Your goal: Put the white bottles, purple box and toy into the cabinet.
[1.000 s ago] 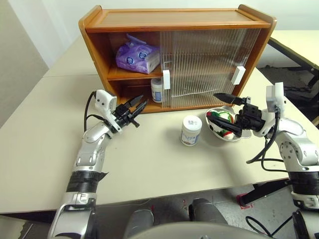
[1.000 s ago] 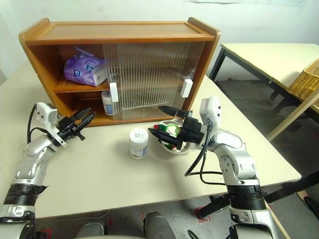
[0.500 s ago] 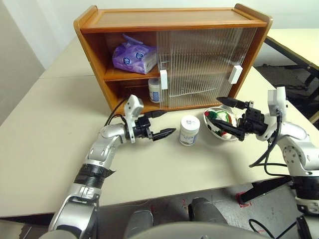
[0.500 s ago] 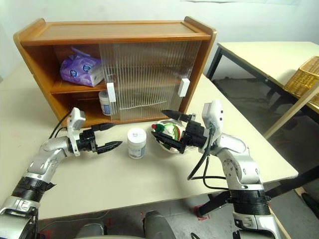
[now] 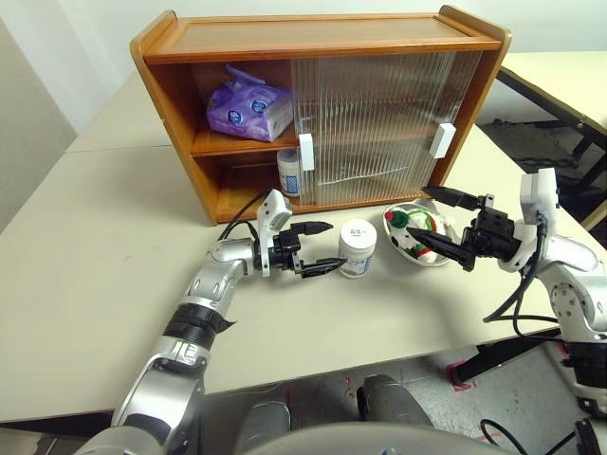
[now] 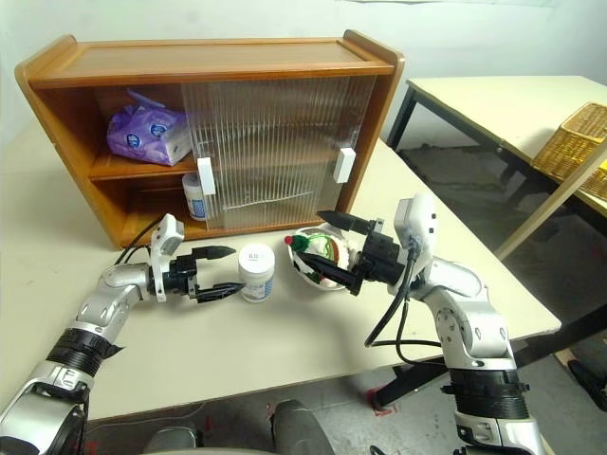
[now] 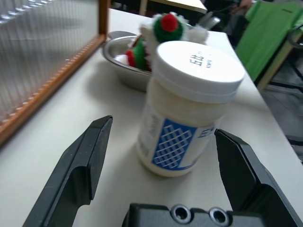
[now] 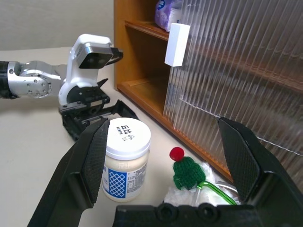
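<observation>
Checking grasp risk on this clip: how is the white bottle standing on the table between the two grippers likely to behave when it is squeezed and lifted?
The white bottle looks like rigid plastic, so it should probably hold its shape. Its smooth round wall may slip or twist between the left gripper fingers. Short and squat, it seems unlikely to tip, though on its side it could roll.

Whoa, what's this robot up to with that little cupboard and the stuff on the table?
It is tidying things into the wooden cabinet. A purple box sits on the top shelf and one white bottle on the bottom shelf. The left gripper, open, is lined up beside the second white bottle on the table, not gripping it. The right gripper, also open, hovers at a metal bowl holding the toy.
</observation>
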`<control>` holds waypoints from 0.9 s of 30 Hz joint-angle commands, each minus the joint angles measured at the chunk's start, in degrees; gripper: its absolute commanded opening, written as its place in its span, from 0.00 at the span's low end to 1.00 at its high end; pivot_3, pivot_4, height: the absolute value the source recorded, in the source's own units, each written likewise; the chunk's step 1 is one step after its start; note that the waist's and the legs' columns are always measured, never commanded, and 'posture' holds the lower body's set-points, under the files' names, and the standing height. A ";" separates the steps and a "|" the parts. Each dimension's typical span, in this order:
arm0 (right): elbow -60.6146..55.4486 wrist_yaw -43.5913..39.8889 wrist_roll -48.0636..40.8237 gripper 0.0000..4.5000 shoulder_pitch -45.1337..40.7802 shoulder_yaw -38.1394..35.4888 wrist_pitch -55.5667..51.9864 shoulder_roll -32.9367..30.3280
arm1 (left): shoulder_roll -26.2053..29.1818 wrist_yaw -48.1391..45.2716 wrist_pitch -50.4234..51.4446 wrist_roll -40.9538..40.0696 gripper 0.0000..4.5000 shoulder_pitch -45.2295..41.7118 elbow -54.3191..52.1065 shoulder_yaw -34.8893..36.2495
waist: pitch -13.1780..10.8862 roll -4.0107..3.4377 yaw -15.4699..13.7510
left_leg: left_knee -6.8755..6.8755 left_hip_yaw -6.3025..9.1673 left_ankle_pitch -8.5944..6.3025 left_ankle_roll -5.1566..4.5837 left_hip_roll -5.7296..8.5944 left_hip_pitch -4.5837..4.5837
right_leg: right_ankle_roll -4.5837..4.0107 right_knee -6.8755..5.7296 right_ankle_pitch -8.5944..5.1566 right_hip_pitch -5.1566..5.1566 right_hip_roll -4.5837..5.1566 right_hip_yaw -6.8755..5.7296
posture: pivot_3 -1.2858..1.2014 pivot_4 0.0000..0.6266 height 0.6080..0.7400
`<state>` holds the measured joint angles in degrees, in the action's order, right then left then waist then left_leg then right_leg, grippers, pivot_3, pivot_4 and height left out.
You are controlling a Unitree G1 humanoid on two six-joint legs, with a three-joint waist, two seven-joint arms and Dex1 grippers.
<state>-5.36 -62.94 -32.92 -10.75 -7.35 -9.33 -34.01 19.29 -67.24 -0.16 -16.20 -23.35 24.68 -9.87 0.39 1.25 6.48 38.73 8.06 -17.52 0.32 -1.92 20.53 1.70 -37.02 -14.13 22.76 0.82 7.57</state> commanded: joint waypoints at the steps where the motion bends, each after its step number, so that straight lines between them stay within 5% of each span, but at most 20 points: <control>1: -0.59 0.03 -0.02 1.00 0.21 -0.34 0.02 -0.17 | 0.12 -0.58 -1.06 1.26 0.99 0.51 0.13 -0.64 | 0.00 0.00 0.11 | 0.00 0.00 0.00 0.00 0.00 0.00 | 0.01 0.00 -0.01 0.00 0.00 0.00 | 0.42 0.00 1.00; 27: -3.39 1.04 -0.68 1.00 1.61 -1.11 -1.18 -0.68 | -4.10 0.71 -5.99 4.20 0.99 -0.88 6.03 -1.73 | 0.02 -0.03 1.12 | 0.10 0.00 0.00 0.00 0.00 0.38 | -0.01 0.00 0.01 0.25 0.00 0.00 | 0.41 0.00 1.00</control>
<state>-7.93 -61.98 -33.20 -9.27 -7.84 -10.00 -34.12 15.43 -66.56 -5.47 -12.86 -23.55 29.76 -11.43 0.41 1.22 7.60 38.83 8.06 -17.52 0.31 -1.91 20.91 1.69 -37.02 -14.11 23.01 0.82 7.56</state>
